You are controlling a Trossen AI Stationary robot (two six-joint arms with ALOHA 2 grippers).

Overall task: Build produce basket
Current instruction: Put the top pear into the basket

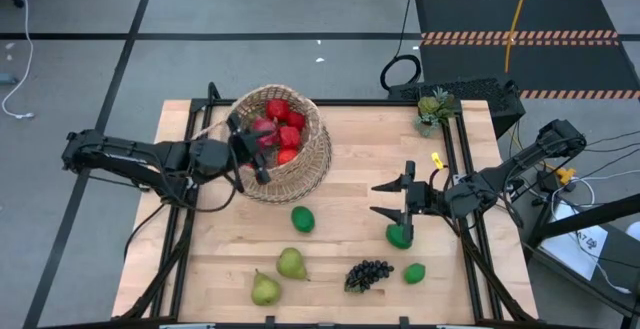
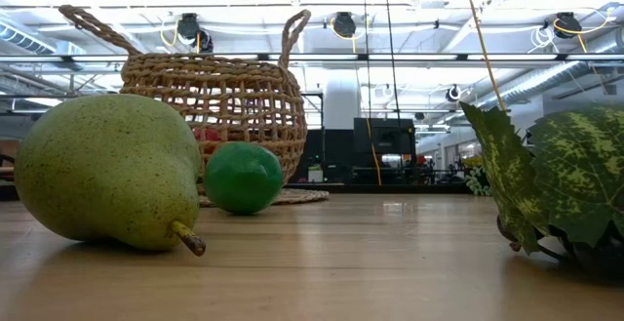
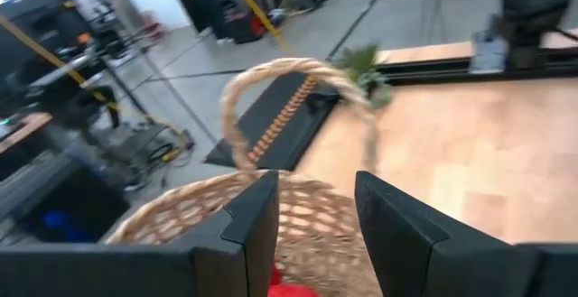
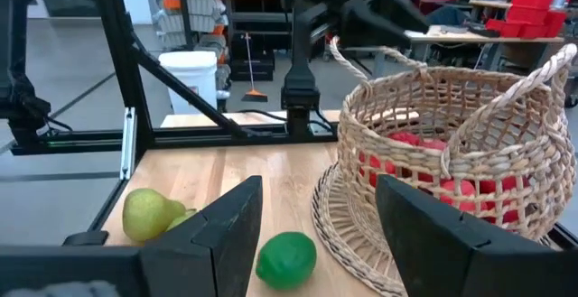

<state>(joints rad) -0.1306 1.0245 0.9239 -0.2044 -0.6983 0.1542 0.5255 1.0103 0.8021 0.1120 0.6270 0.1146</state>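
Six pieces of produce lie loose on the wooden table (image 1: 230,269) outside the wicker basket (image 1: 310,164), which stands at the far left of centre and already holds several red fruits (image 1: 283,124). Loose items in the high view: one lime (image 1: 302,218) just in front of the basket, two pears (image 1: 291,263) and (image 1: 264,289) at the near edge, a dark grape bunch (image 1: 368,273) near centre front, a small lime (image 1: 414,273) beside it, and a further lime (image 1: 399,235) lying directly under the right gripper (image 1: 403,198). The right gripper hangs over the right half of the table with its fingers spread and nothing between them; that lime sits just toward the near edge from its fingertips, so this arm is plainly the nearer one for it and, in my judgement, need only drop and close. Being oval, the lime has a long axis to align with. The basket lies to this gripper's left, across the table. The left gripper (image 1: 243,154) is at the basket's left rim, fingers parted with the rim below them in its wrist view; no grip on the wicker or a fruit can be confirmed. A potted plant (image 1: 436,107) stands at the far right corner, apart from the work.
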